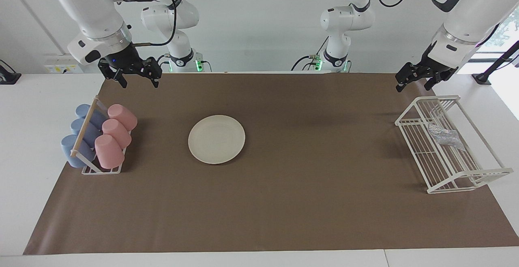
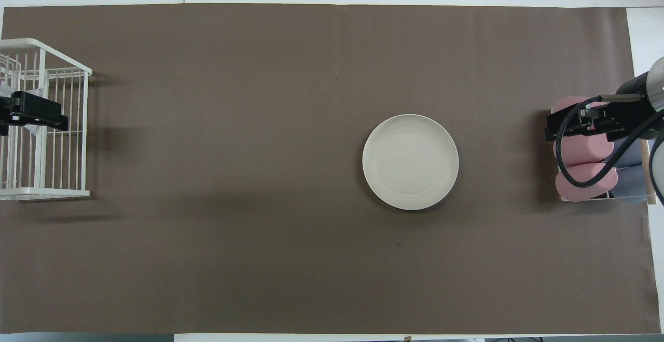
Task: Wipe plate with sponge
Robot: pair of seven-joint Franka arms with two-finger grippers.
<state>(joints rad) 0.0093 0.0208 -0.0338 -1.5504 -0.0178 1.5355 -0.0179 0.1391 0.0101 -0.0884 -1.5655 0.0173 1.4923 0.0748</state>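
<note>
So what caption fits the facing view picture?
Plate waits on brown mat, sponge sits in wire rack, both grippers raised.

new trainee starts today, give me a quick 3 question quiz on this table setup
1. True or false: the sponge lies on the plate.
2. Which holder stands toward the right arm's end of the table? A) the white wire rack B) the cup holder with pink and blue cups
3. Fill in: the left gripper and the right gripper are both ____ and hold nothing.

Key
1. False: the sponge sits inside the white wire rack, and the plate lies bare on the brown mat.
2. B
3. open
</note>
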